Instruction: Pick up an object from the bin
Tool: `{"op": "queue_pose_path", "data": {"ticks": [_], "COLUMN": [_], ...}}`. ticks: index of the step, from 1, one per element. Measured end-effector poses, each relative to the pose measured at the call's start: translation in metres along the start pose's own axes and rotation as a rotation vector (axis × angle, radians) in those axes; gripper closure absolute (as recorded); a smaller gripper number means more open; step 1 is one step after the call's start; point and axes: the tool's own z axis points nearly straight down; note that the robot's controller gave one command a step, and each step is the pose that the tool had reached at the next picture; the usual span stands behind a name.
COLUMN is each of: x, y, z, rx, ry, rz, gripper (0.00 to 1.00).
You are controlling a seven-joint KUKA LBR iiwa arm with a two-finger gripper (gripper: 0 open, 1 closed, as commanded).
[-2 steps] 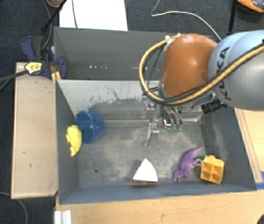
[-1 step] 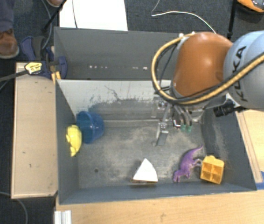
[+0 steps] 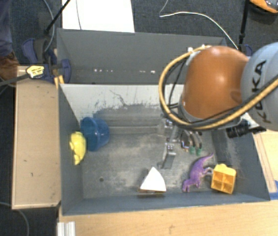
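Observation:
My gripper [image 3: 168, 157] hangs below the orange wrist cover, low over the bin floor right of the middle. Just in front of it, by the near wall, lies a white wedge [image 3: 152, 181] with a dark underside. It is close to the gripper but apart from it. A purple toy dinosaur [image 3: 197, 172] lies to the right of the gripper, and a yellow gridded block [image 3: 223, 178] sits beside the dinosaur. A small green thing [image 3: 196, 151] peeks out under the wrist.
A blue cup [image 3: 95, 132] lies on its side at the left wall of the bin. A yellow toy [image 3: 77, 147] rests against it. The arm and its looping cable cover the bin's back right.

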Motion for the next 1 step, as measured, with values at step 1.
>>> {"op": "queue_pose_path", "data": {"ticks": [1], "x": [0.0195], "y": [-0.0194], "z": [-0.0051], "rx": [0.003], "ry": [-0.004], "rz": [0.019], "gripper": [0.00]}}
